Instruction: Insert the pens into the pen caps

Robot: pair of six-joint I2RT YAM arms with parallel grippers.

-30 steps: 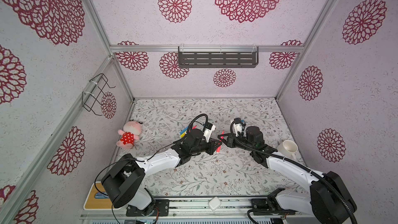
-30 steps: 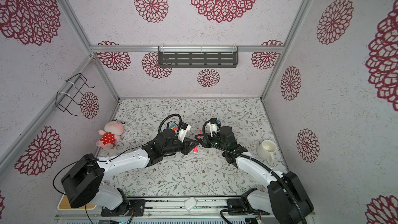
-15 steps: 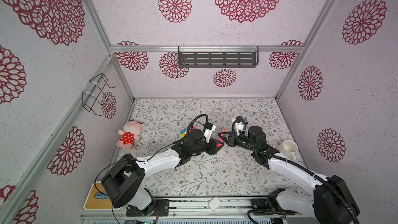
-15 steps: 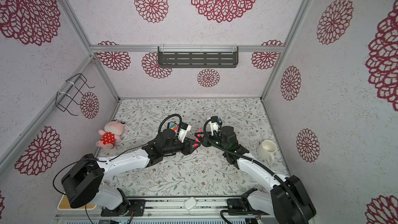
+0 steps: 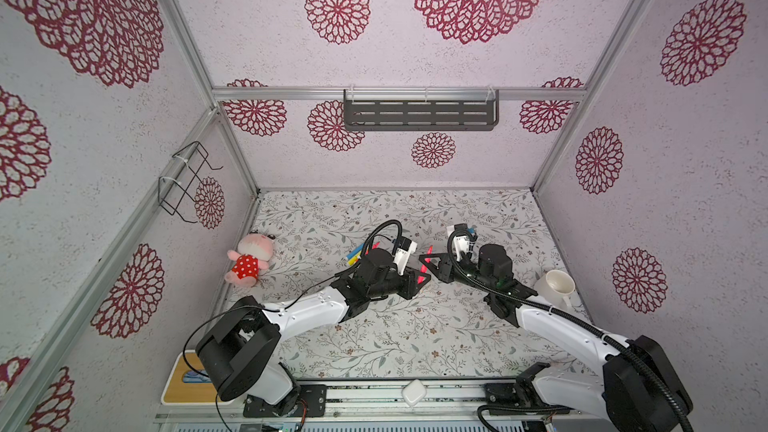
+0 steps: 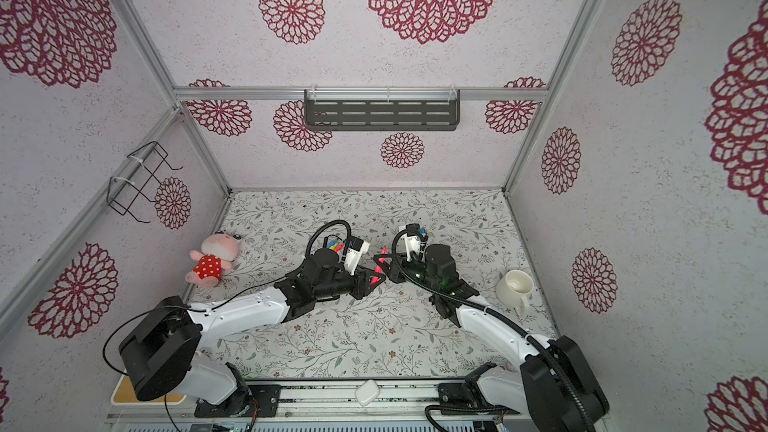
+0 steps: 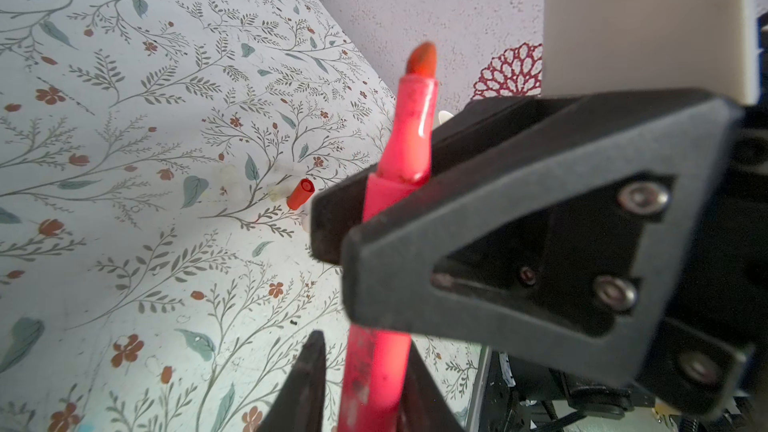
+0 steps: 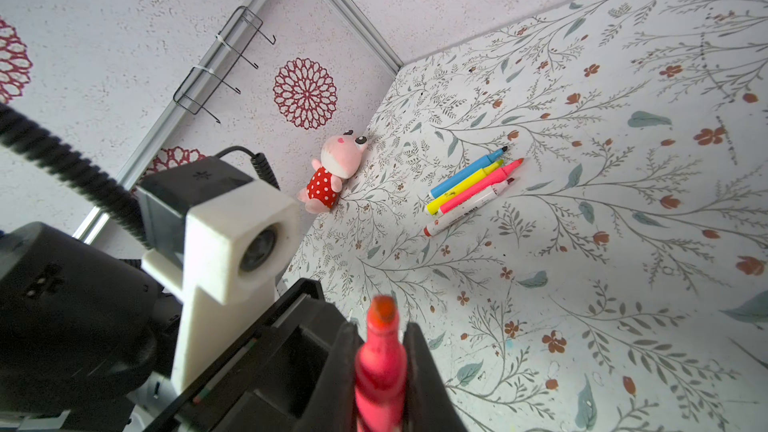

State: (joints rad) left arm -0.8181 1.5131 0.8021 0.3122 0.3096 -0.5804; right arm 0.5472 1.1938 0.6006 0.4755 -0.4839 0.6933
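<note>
At the desk's middle, the right gripper [image 8: 380, 328] has its fingers clamped on an uncapped pink pen [image 7: 409, 135]. The left gripper [image 7: 365, 351] fingers flank its barrel, but whether they grip it is unclear. A red cap [image 7: 300, 198] lies on the desk nearby. Four pens [image 8: 469, 184] lie side by side, farther back and left of the middle.

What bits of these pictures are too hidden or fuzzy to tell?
Left gripper, left wrist view: the picture's edge cuts its fingers off, so a grip on the pink pen cannot be judged.
Pink pen's back end: cut off by the bottom edge in both wrist views.
Pen caps: too small in both top views; in the left wrist view the right gripper hides some of their patch.
</note>
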